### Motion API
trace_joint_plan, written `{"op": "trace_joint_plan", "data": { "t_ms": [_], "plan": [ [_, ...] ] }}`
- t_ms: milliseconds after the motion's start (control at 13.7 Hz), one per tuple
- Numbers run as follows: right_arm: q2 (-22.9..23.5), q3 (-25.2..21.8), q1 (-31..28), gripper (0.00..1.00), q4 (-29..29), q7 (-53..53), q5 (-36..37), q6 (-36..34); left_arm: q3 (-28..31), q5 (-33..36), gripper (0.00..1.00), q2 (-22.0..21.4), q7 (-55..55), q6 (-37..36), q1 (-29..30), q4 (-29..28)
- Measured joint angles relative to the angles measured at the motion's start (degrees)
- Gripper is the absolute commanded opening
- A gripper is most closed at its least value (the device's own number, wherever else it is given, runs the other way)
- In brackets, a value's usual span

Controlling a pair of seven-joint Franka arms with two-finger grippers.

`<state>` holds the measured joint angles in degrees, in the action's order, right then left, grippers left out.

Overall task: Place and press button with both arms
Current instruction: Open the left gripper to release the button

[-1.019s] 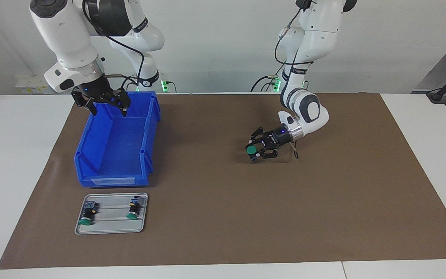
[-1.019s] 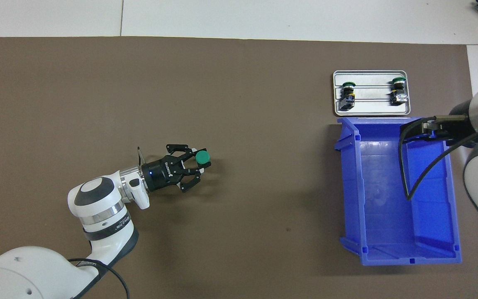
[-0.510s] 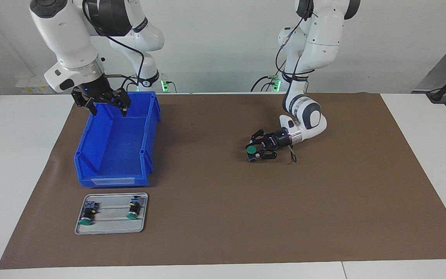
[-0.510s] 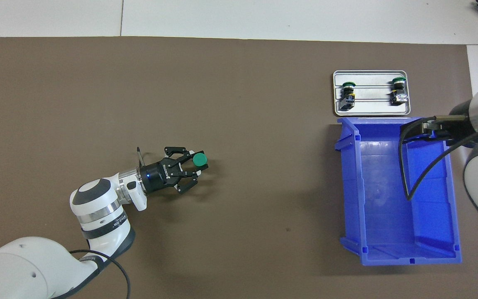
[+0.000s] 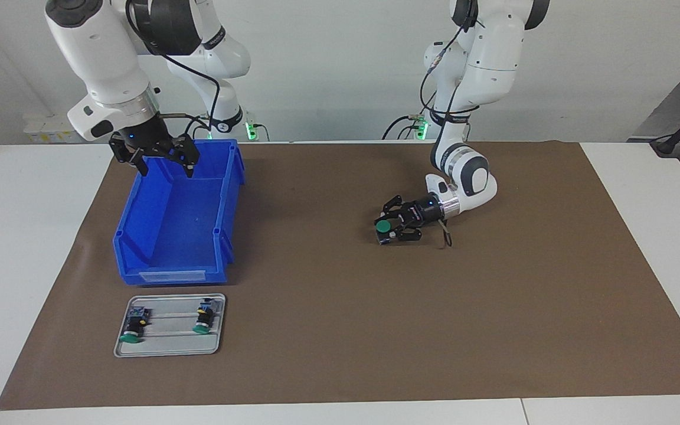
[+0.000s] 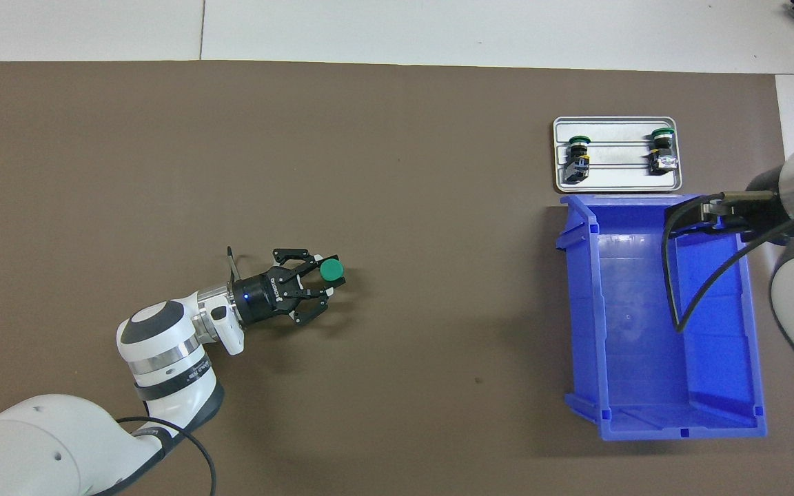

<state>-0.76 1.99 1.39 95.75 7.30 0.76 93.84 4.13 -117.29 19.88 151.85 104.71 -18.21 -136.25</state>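
Brown mat (image 5: 340,330) covers most of the table. 2 arms: left arm (image 5: 476,71) bent down low to mid-mat, right arm (image 5: 98,53) waiting over the end of the blue bin (image 5: 177,218) nearest the tray. Bin looks empty. Just beside it, farther from the robots, grey tray (image 5: 169,348) with 2 spare buttons (image 5: 132,327) lying on their sides.

Progress, judged: pick is done, 1 button (image 5: 383,228) is out of the tray and in the left gripper (image 5: 396,226). It sits low at the mat, green cap up, blue-grey end down; can't tell if the base already touches the mat. So placing is about finished or in its last bit. Left to do: release or steady it, then the press on the cap, likely by the right arm, which is well apart from it at the bin.

Left gripper: narrowed, clamped on the button body from the side, wrist roughly horizontal. In overhead view the cap (image 6: 331,270) shows at the fingertips of the left gripper (image 6: 321,279), at the end pointing toward the right arm's end of the table; cap is clear on top, nothing over it.

Right gripper (image 5: 164,167): spread wide, holding nothing, hanging over the bin's rim; in overhead view only partly seen at the frame edge
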Motion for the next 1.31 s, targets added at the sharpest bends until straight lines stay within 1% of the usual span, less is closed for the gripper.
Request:
{"op": "trace_joint_plan", "data": {
  "t_ms": [146,364,437,510,582,728,873,1019,1310],
  "plan": [
    [0.00,0.00,0.00,1.00,0.00,0.00,0.00,0.00,0.00,0.00,0.59,0.02,0.07,0.10,0.00,-0.22],
    [0.00,0.00,0.00,1.00,0.00,0.00,0.00,0.00,0.02,0.00,0.70,0.04,0.45,0.16,0.00,-1.13],
    [0.00,0.00,0.00,1.00,0.00,0.00,0.00,0.00,0.04,0.00,0.77,0.04,0.49,0.16,0.00,-1.21],
    [0.00,0.00,0.00,1.00,0.00,0.00,0.00,0.00,0.05,0.00,0.80,0.04,0.54,0.17,0.00,-1.22],
    [0.00,0.00,0.00,1.00,0.00,0.00,0.00,0.00,0.09,0.00,0.85,0.04,0.55,0.17,0.00,-1.23],
    [0.00,0.00,0.00,1.00,0.00,0.00,0.00,0.00,0.15,0.00,0.89,0.04,0.57,0.18,0.01,-1.24],
    [0.00,0.00,0.00,1.00,0.00,0.00,0.00,0.00,0.17,0.00,0.96,0.04,0.58,0.35,0.02,-1.25],
    [0.00,0.00,0.00,1.00,0.00,0.00,0.00,0.00,0.02,0.00,1.00,0.05,0.59,1.57,0.01,-1.32],
    [0.00,0.00,0.00,1.00,0.00,0.00,0.00,0.00,-0.03,0.00,1.00,0.15,0.60,2.79,0.00,-1.38]
  ]
}}
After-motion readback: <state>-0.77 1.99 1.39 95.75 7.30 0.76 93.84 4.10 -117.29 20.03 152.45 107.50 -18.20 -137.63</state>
